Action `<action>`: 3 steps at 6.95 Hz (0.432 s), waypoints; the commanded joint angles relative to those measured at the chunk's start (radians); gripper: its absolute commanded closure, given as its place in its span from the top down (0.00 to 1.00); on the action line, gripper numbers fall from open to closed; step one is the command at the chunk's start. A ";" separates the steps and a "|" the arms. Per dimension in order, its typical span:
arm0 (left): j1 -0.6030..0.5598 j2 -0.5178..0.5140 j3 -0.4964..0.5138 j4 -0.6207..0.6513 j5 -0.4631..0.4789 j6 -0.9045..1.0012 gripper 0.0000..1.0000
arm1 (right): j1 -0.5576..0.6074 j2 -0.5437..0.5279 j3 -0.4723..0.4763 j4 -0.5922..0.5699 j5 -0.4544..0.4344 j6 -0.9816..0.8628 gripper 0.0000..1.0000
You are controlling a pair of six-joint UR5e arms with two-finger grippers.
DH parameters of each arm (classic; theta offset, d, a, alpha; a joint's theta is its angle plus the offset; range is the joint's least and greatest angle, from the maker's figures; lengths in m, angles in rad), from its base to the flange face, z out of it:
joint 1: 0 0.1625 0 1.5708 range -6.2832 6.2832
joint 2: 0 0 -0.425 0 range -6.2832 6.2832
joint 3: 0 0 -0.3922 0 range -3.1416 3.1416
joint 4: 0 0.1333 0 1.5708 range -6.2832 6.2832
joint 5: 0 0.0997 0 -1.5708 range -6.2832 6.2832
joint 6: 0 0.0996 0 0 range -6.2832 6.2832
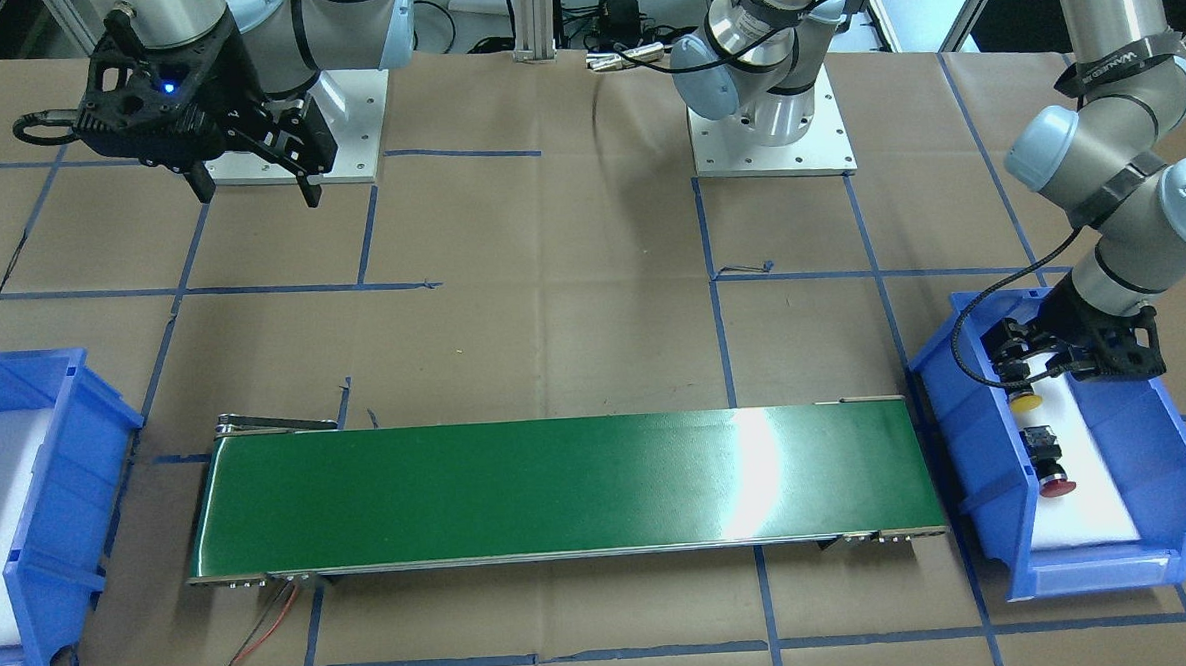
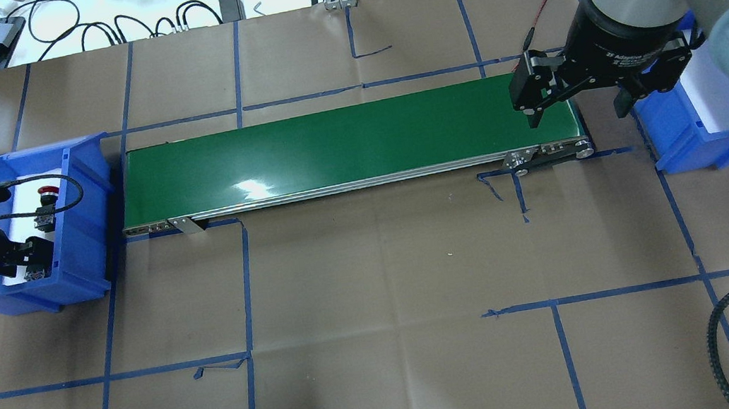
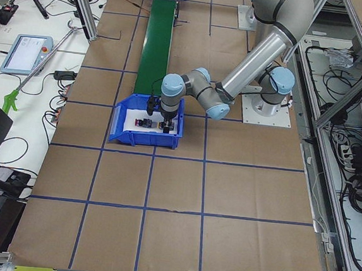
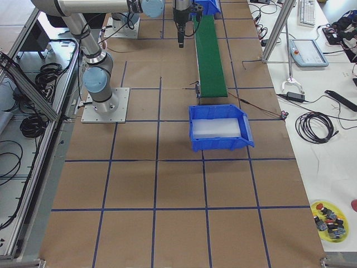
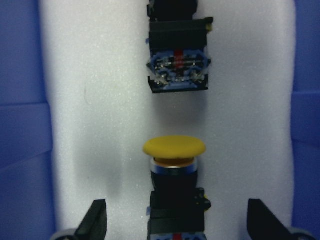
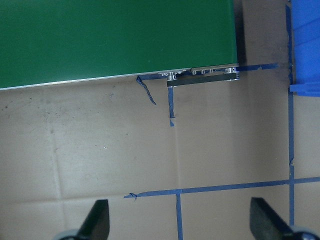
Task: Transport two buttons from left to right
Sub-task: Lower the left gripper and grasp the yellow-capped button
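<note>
The yellow-capped button (image 1: 1025,401) lies on white foam in the blue bin (image 1: 980,446) at my left end, and it shows close up in the left wrist view (image 5: 174,148). The red-capped button (image 1: 1056,484) lies just beyond it, its block body (image 5: 177,65) facing the yellow cap. My left gripper (image 1: 1033,374) is open and low in the bin, with its fingers (image 5: 96,221) on either side of the yellow button's body, apart from it. My right gripper (image 2: 578,114) is open and empty, hovering above the table beside the right end of the green conveyor belt (image 2: 349,146).
A second blue bin (image 2: 684,142) with white foam stands past the belt's right end, beside my right gripper. Brown paper with blue tape lines covers the table (image 2: 383,287). Cables lie along the far edge. A yellow dish of spare parts (image 4: 329,220) sits on a side bench.
</note>
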 commanded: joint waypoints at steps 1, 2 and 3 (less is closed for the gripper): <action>0.000 -0.003 -0.004 0.007 -0.004 -0.001 0.99 | 0.000 0.002 0.000 -0.002 0.000 0.000 1.00; 0.000 -0.003 -0.004 0.004 -0.004 -0.004 0.84 | 0.000 0.000 0.000 -0.002 0.000 0.000 1.00; -0.002 -0.004 -0.004 0.000 -0.001 -0.006 0.64 | 0.000 0.002 0.000 -0.002 0.000 0.000 1.00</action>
